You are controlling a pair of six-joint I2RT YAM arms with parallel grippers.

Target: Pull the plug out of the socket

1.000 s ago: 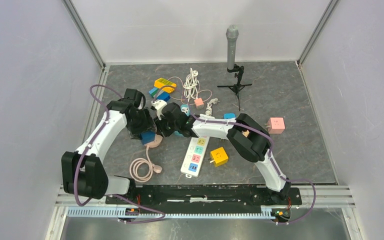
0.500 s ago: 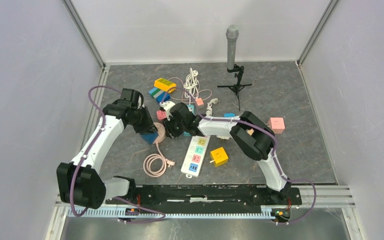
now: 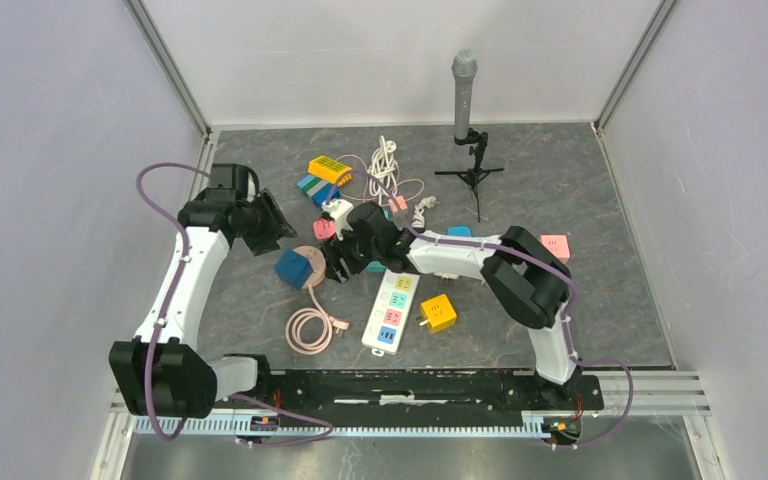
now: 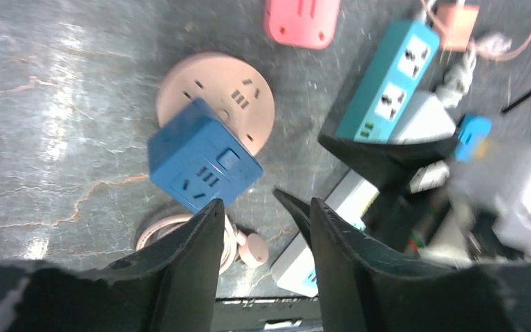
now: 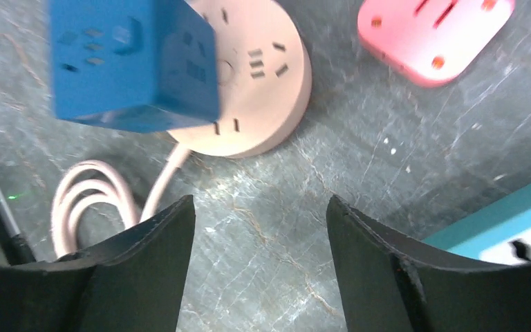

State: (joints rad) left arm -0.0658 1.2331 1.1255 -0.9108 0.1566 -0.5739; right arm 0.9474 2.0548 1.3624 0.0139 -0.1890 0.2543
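Observation:
The blue cube plug [image 3: 293,268] lies tilted on the table, overlapping the left edge of the round pink socket [image 3: 316,256]; I cannot tell whether its pins are still in. The cube [image 4: 204,155] and the socket [image 4: 238,93] both show ahead of my left gripper [image 4: 266,207], which is open, empty and drawn back from them. In the top view my left gripper [image 3: 276,227] hangs up-left of the cube. My right gripper [image 3: 336,268] is just right of the socket. It [image 5: 259,204] is open over bare table, with the cube [image 5: 131,59] and the socket [image 5: 256,83] beyond its fingertips.
The socket's pink cable coil [image 3: 308,328] lies toward the near edge. A white power strip [image 3: 390,310], a yellow cube [image 3: 438,312] and a pink cube [image 3: 555,248] sit to the right. A teal strip [image 4: 387,90], a pink flat adapter [image 5: 435,34], a white cable [image 3: 385,165] and a microphone tripod [image 3: 463,95] lie behind.
My left gripper has let go of the blue cube and pulled back up and to the left. My right gripper has opened beside the socket. The cable coil has shifted to the right.

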